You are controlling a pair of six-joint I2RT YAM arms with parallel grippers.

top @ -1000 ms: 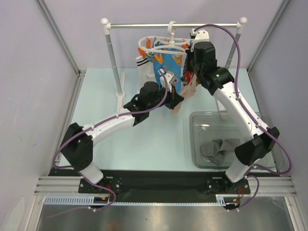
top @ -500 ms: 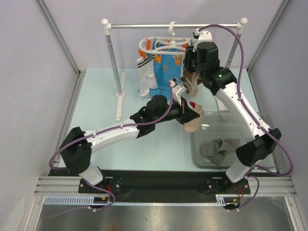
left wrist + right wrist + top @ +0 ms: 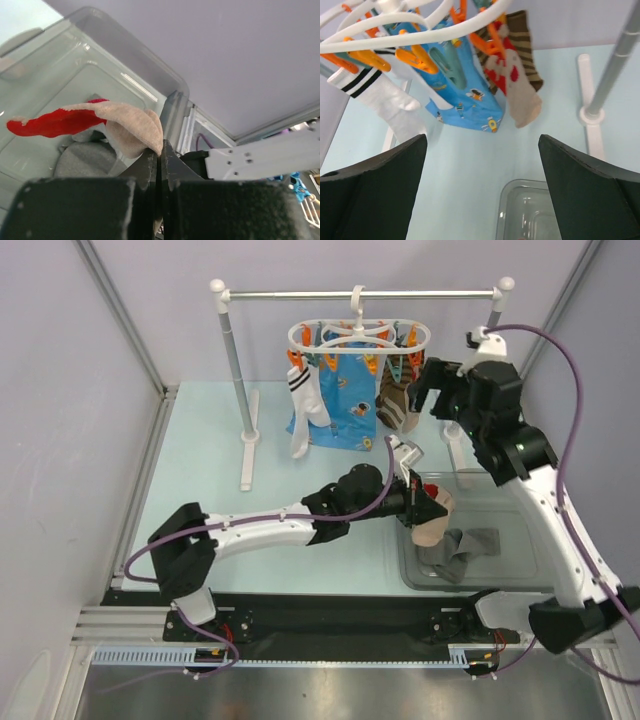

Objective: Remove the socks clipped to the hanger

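As wrist view shows, left tool (image 3: pixel 159 151) pinches sock (image 3: pixel 131 127).

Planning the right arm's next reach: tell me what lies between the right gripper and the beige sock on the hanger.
Nothing: the right wrist view shows only bare table between right gripper and beige sock.

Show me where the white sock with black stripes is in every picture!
Top external: the white striped sock hangs off the hanger at its left end, left of the blue cloth.
Left wrist: not in it.
Right wrist: far left, hanging under orange clips.
Shared landmark: the clear bin, lower right from above, filling the left half of the left wrist view, bottom middle in the right wrist view.
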